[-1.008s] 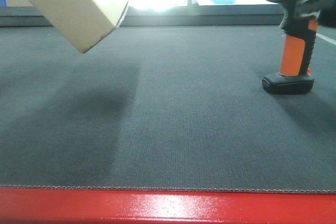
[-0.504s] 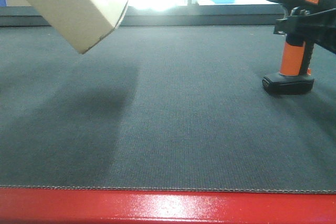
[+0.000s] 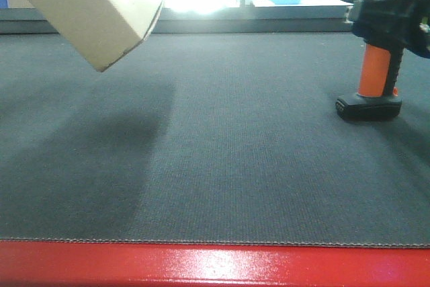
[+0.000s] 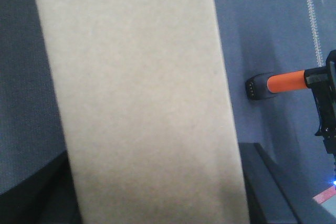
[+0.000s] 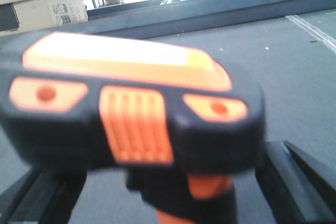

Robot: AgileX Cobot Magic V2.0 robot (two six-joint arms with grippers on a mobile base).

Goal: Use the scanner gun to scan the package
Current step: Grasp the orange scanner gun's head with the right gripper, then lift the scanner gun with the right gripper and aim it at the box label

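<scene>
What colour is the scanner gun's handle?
Bright orange; the scanner gun shows best in the front-facing view.

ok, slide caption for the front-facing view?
Front view: package held tilted above the mat, right end effector straddling the upright scanner gun.

the package [image 3: 94, 11] is cut off by the top and left edges, its ends out of view. in the right wrist view the scanner gun [image 5: 136, 108] is blurred close up, handle cropped below, and the right gripper [image 3: 384, 23] is a dark smear.

Package [image 3: 94, 5] left, seemingly aloft; scanner [image 3: 375, 72] right.
</scene>
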